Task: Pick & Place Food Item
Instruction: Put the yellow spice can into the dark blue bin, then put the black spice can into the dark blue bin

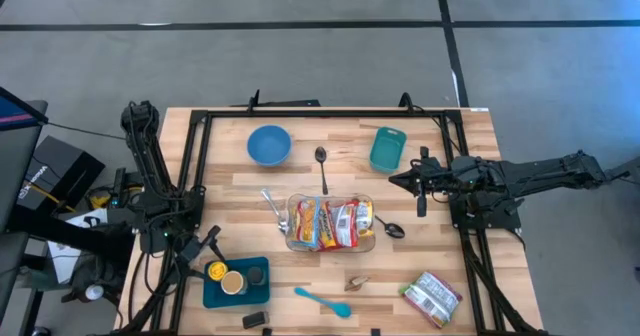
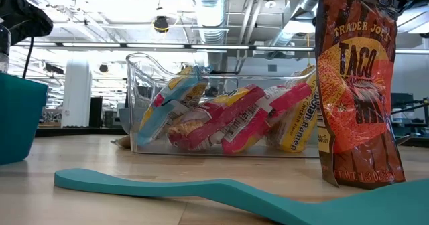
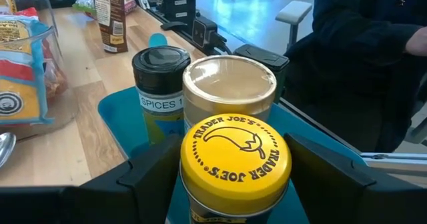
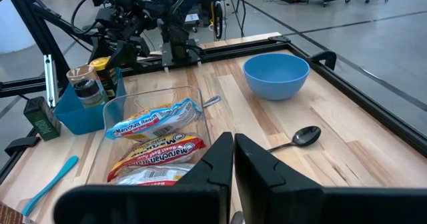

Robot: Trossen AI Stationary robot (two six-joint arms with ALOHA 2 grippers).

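Over the Blue Tray, Left Claw Around a Yellow-Lidded Jar

At the table's left front corner we saw the left gripper [image 1: 212, 259] with its fingers on either side of the yellow-lidded jar [image 3: 235, 159] in the blue tray [image 1: 255, 288]; whether it was squeezing it we could not tell. Just beside the jar stood a tan-lidded jar [image 3: 229, 85] and a spice jar [image 3: 160, 84]. Centrally we found the clear container [image 1: 330, 224] holding ramen packets [image 1: 322, 223]. Farther right, the right gripper [image 1: 396, 180] hung clenched and empty beside the teal bin [image 1: 387, 149]
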